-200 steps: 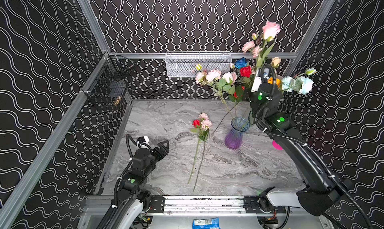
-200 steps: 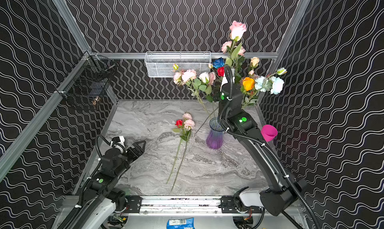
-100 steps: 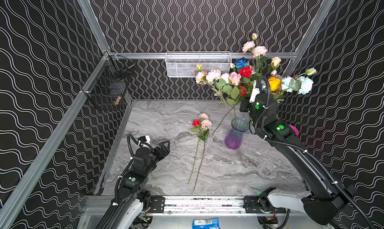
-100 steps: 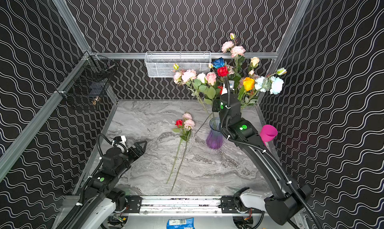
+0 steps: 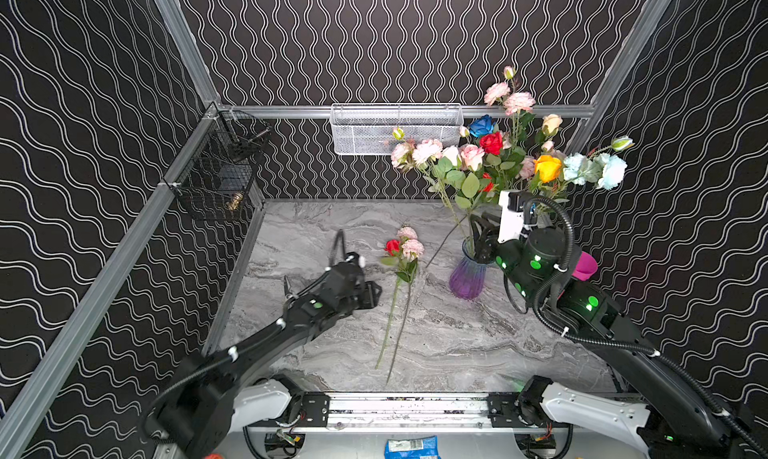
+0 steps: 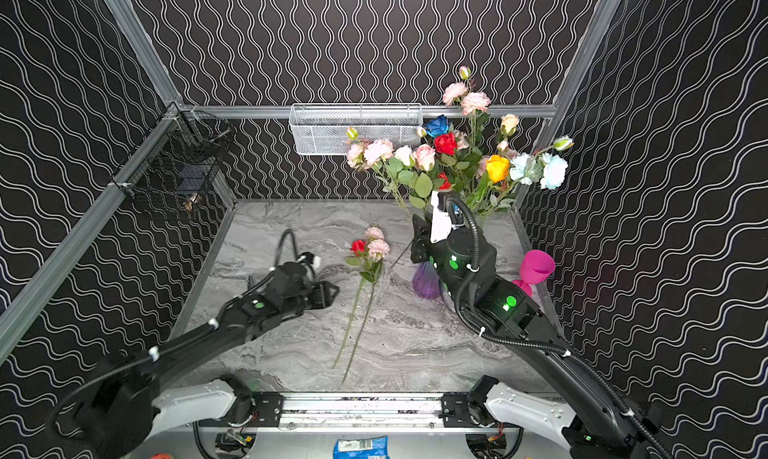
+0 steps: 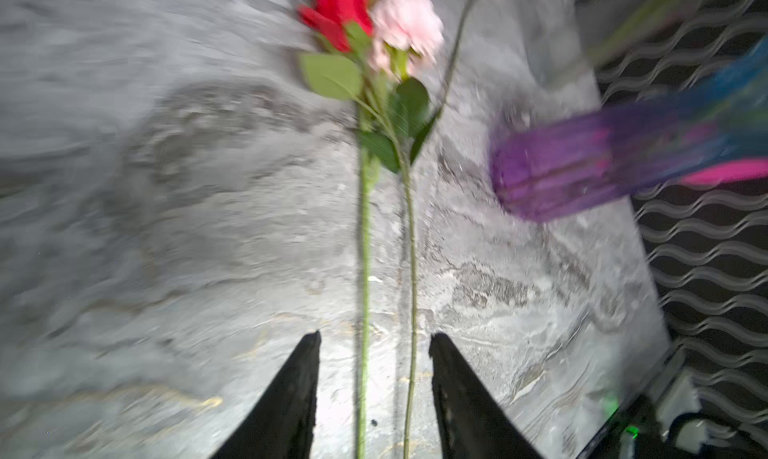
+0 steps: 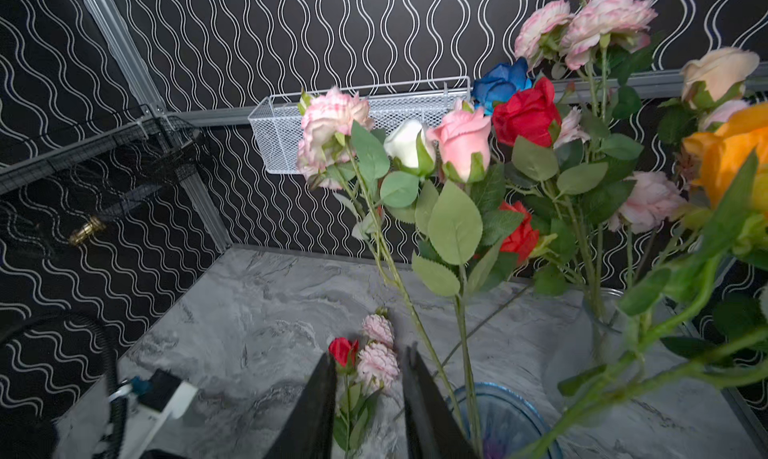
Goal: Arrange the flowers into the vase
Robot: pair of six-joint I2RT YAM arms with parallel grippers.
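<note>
Purple vase (image 5: 467,278): upright, holds a couple of stems.
Red and pink flowers (image 5: 402,248): lying on marble table (image 5: 332,228).
Left gripper (image 7: 374,334): jaws apart, near their stems.
Right gripper (image 8: 370,351): jaws apart, empty.

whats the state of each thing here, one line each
purple vase, upright, stems standing in it
loose flowers, two, lying flat outside the vase
left end effector, open, lined up over both loose stems, gripping nothing
right end effector, open, empty, beside the vase rim
</note>
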